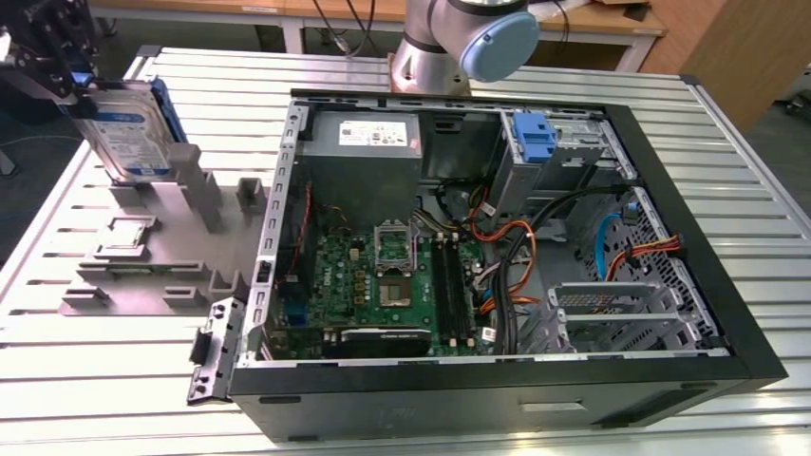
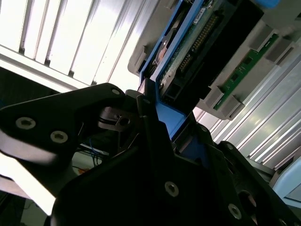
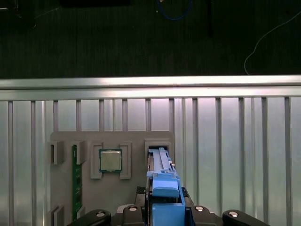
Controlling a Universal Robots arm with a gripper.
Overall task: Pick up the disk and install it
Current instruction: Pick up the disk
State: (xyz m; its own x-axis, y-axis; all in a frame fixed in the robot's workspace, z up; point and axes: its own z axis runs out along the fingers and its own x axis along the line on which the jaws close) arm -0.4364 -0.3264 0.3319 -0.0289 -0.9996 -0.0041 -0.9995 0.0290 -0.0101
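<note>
Nearest my second wrist view, the black metal tool [image 2: 155,110] is clenched on the blue plastic rail of the flat silver rectangular disk [image 2: 197,42].

In the exterior view I see the tool [image 1: 79,90] at the exterior view's left, holding the disk [image 1: 124,133] upright with its blue-and-white label facing the camera. It hangs over the grey plastic holder plate [image 1: 140,285]. I cannot tell whether its lower edge is clear of the plate's posts. In the first wrist view the plate also carries a square processor chip [image 3: 110,160] and a green memory stick [image 3: 74,181], both beside the disk's slot. The plate lies on the ribbed aluminium counter [image 1: 102,380], just beside the open black computer case [image 1: 443,408]. In the case a blue plastic caddy [image 1: 538,142] stands well apart from the disk.
</note>
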